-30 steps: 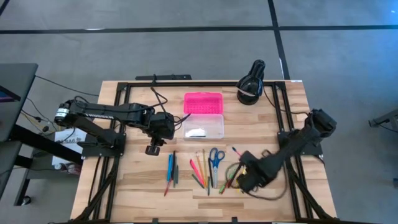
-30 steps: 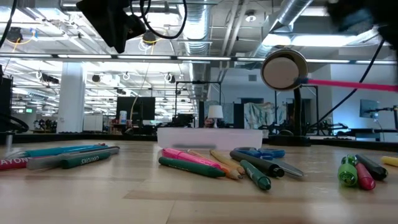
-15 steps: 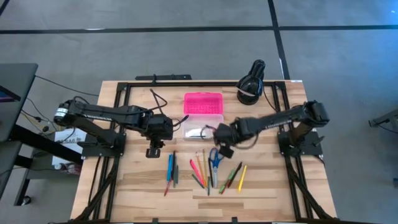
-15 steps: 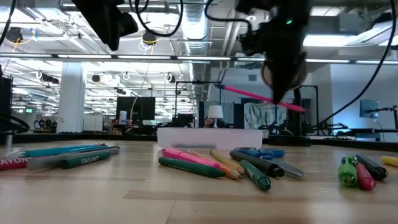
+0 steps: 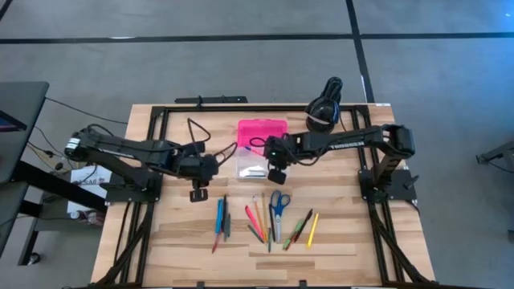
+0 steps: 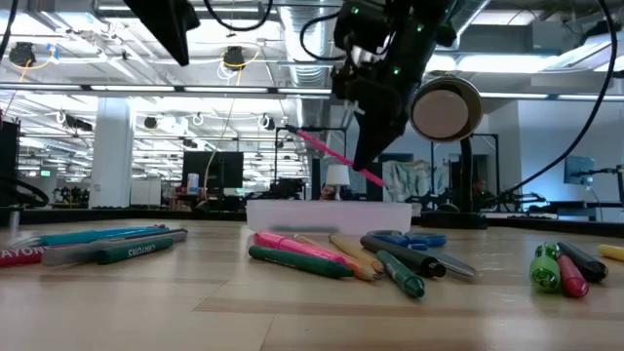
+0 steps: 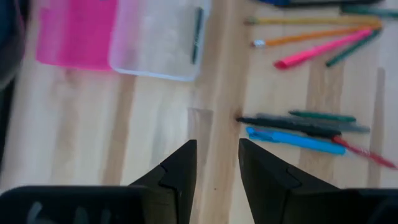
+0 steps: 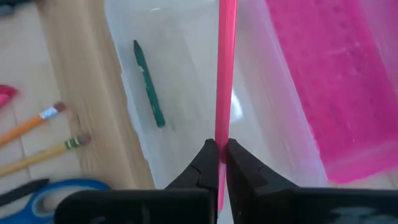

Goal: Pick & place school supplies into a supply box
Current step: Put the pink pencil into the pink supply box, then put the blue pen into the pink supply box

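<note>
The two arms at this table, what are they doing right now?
The right gripper is shut on a pink pencil and holds it above the open clear box, where one green pen already lies. The left gripper hangs empty over the table. Other pens and the scissors lie on the wood.

Wooden table [image 5: 337, 241] carries supply box [image 5: 263, 163]; pens [image 5: 222, 218]; scissors [image 5: 278, 204].

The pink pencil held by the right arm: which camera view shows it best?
The right wrist view: the pink pencil runs straight out from the shut jaws of the right gripper, over the supply box. The low view shows it slanted. The high and left wrist views do not show it clearly.
</note>
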